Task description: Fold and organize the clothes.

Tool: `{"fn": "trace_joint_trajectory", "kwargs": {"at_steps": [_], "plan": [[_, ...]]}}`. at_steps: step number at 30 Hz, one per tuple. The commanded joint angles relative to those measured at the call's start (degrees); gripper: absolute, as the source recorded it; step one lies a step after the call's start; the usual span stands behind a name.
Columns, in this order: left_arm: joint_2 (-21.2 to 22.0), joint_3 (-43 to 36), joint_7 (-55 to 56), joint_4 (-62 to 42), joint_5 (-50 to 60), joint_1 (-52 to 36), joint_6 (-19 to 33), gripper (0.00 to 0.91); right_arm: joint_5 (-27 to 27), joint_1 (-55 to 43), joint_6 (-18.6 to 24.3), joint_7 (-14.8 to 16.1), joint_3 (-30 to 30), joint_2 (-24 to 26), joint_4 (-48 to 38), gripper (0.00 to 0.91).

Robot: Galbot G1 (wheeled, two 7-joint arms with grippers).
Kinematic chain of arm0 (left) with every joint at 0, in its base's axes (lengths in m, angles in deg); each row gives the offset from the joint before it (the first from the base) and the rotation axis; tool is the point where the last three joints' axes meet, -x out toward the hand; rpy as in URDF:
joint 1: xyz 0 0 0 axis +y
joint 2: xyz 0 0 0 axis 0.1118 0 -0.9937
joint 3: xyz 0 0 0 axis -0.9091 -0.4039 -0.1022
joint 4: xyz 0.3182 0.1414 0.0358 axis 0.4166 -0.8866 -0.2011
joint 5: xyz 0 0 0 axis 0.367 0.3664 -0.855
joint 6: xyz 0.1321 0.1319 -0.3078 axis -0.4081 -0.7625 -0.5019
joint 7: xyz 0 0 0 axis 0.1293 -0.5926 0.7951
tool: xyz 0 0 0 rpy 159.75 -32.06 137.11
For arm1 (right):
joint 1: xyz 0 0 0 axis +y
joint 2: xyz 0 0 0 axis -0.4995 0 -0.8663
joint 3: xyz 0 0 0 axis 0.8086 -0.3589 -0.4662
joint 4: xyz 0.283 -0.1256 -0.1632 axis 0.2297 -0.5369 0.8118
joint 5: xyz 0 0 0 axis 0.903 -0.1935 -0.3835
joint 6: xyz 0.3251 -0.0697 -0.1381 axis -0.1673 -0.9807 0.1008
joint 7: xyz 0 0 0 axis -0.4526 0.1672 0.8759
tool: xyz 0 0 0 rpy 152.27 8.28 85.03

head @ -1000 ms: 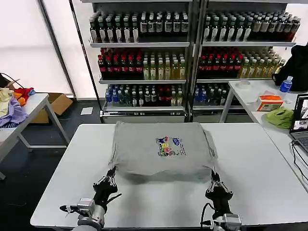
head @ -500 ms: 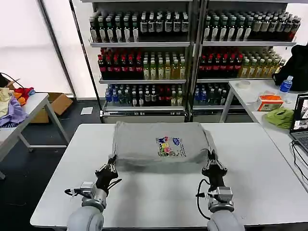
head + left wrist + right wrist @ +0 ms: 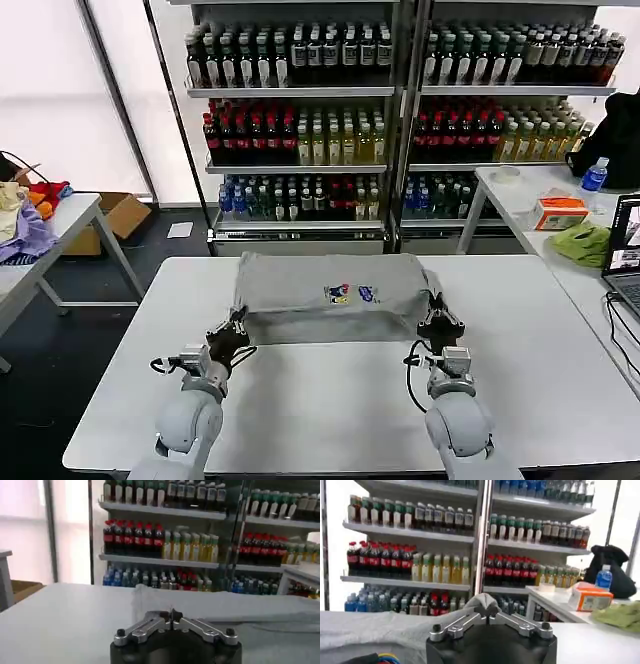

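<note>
Lighting bright and even — daylight enters through the white window panels (image 3: 50, 100) behind the shelving, which are washed out to near white. The white table (image 3: 330, 390) reflects softly, without hard glare. Shadows are faint: a thin dark line under the folded shirt's (image 3: 330, 290) near edge. Both wrist views are slightly soft — bottles (image 3: 165, 540) lack crisp labels.
</note>
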Motion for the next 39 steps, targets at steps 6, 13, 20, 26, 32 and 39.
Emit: {"fn": "trace_joint_trajectory", "kwargs": {"at_steps": [6,13,20,26,32,39], "plan": [[-1.0,-2.2,-0.1,-7.8,-0.3,-6.0,-0.7,0.01,2.8,-4.7,-3.0,0.5,-0.7,-0.3,-4.9,0.0],[-1.4,-2.7,-0.3,-8.6,0.2,-7.0,-1.1,0.01,4.9,-6.8,-4.9,0.3,-1.5,-0.1,-6.1,0.0],[-1.4,-2.8,-0.5,-9.3,0.9,-7.2,-1.0,0.907,5.2,-8.5,-5.2,-0.3,-2.0,-0.6,-7.8,0.907],[-1.5,-2.6,0.0,-7.7,1.1,-6.9,-2.2,0.907,7.4,-9.1,-6.8,-3.8,-2.3,-1.4,-5.9,0.907],[-1.6,-2.3,1.1,-5.3,0.4,-6.6,-3.9,0.907,13.7,-10.0,-10.1,-11.2,-1.9,-2.6,-3.9,0.907],[-1.4,-2.3,1.4,-3.4,-0.1,-5.6,-4.7,0.907,14.5,-9.5,-10.6,-12.4,-1.6,-2.0,-3.5,0.907]]}}
